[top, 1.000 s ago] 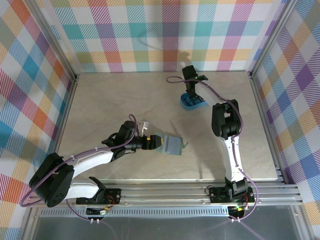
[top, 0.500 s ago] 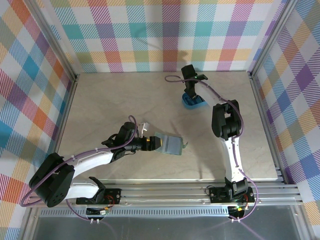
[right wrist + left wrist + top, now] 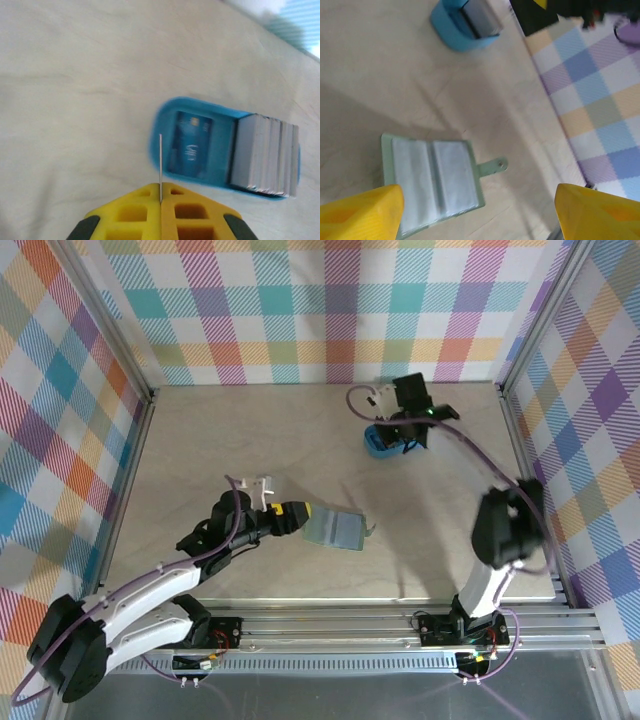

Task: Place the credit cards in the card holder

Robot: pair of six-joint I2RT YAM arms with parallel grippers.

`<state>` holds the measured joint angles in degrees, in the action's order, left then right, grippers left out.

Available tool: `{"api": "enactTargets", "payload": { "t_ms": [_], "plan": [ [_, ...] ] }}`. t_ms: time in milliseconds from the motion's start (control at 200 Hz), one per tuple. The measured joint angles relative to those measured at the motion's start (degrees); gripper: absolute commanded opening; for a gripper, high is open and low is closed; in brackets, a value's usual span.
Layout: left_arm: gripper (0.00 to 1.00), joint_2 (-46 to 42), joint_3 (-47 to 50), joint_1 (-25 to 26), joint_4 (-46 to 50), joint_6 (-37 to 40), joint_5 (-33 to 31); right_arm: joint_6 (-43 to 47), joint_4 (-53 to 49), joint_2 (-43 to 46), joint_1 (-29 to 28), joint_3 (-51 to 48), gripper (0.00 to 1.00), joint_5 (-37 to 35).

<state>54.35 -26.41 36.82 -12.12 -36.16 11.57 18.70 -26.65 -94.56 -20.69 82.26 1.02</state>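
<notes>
Now the small, flat, sage-green card holder of soft material lies open on the pale stone-look table, a little toward 6 o'clock from the middle of the top view. It is in about the same spot as a second ago. In the left wrist view the card holder shows two clear slot pockets side by side, and a green strap with a snap sticks out from one short edge.

The left gripper has drawn back. A second ago it stood over the holder's 9 o'clock edge; now it sits just beside that edge. Its yellow fingers are spread wide and grip nothing.

At 1 o'clock from the holder, well apart, is the bright blue plastic tray. It carries a stack of grey-white credit cards standing on edge at one end and a flat card on its floor.

The right arm's elbow has swung toward 3 o'clock. The right gripper, slightly apart a second ago, is now pressed together on a thin stiff credit card, seen edge-on at the tray's other end. Whether that card touches the tray cannot be told.
</notes>
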Motion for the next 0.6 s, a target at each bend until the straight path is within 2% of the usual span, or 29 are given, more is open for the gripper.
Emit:
{"api": "enactTargets", "payload": {
  "t_ms": [105,200,315,455,600],
  "plan": [
    [0.76,-0.2,-1.73,0.0,0.76,-2.03,-1.09,2.71,9.86,13.9,-2.93,-12.46,0.0,5.11],
    [0.77,-0.35,-3.54,0.0,1.42,-4.66,-2.29,7.19,17.22,21.64,-6.88,-20.44,0.0,8.09],
    [0.76,-2.03,-3.87,-0.02,0.28,-9.44,-3.43,13.6,25.66,27.93,-9.49,-30.6,0.0,12.44],
    [0.69,-4.13,-3.87,0.09,-0.52,-14.62,-4.5,25.59,35.39,34.73,-10.43,-43.3,0.0,17.09],
    [0.69,-6.54,-3.82,2.34,-1.75,-19.78,-7.19,40.59,38.29,37.2,-13.05,-47.58,0.0,21.05]
  ]
}}
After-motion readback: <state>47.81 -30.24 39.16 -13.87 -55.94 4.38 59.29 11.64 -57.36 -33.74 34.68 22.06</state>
